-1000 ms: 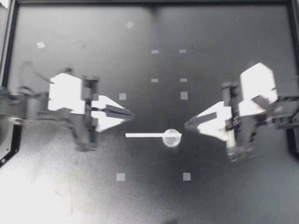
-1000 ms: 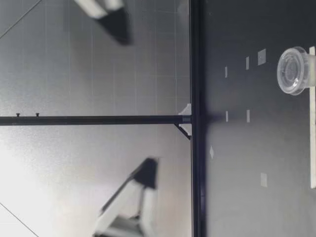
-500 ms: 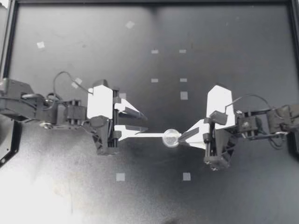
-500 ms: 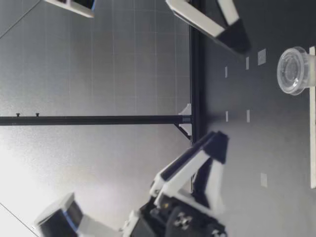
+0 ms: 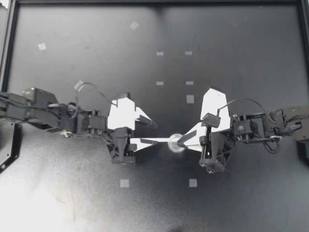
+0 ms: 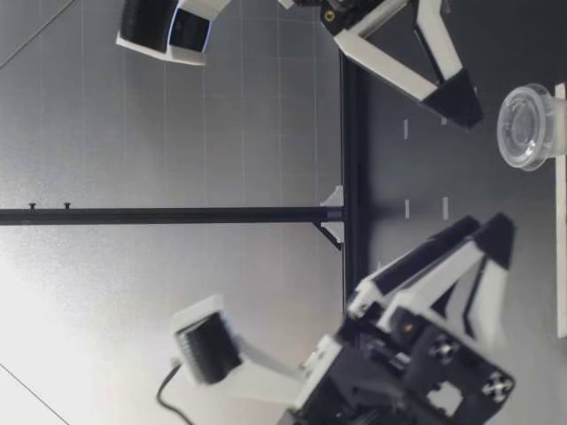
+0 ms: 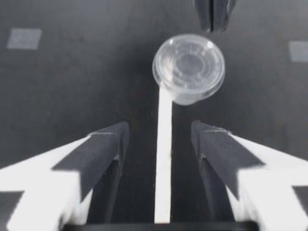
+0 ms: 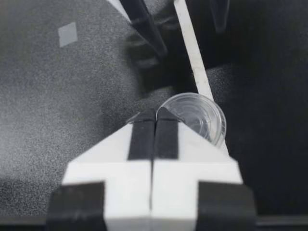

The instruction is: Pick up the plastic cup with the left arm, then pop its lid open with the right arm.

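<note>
Top view: the small clear round plastic cup (image 5: 176, 143) sits on the black table (image 5: 231, 48) at one end of a thin white strip (image 5: 157, 140), ungripped and unlifted, with my right gripper (image 5: 182, 141), fingers pressed together, poised just beside its rim and my left gripper (image 5: 154, 133) spread wide astride the strip.

The cup (image 5: 173, 146) sat at the strip's (image 5: 161, 140) 3 o'clock end, with the left end effector (image 5: 154, 134) at the cup's 9 o'clock and the right end effector (image 5: 181, 142) at its 3.

Top looks straight down, low across the table (image 5: 241, 29); both wrist views closely share the cup (image 7: 188, 67).
</note>
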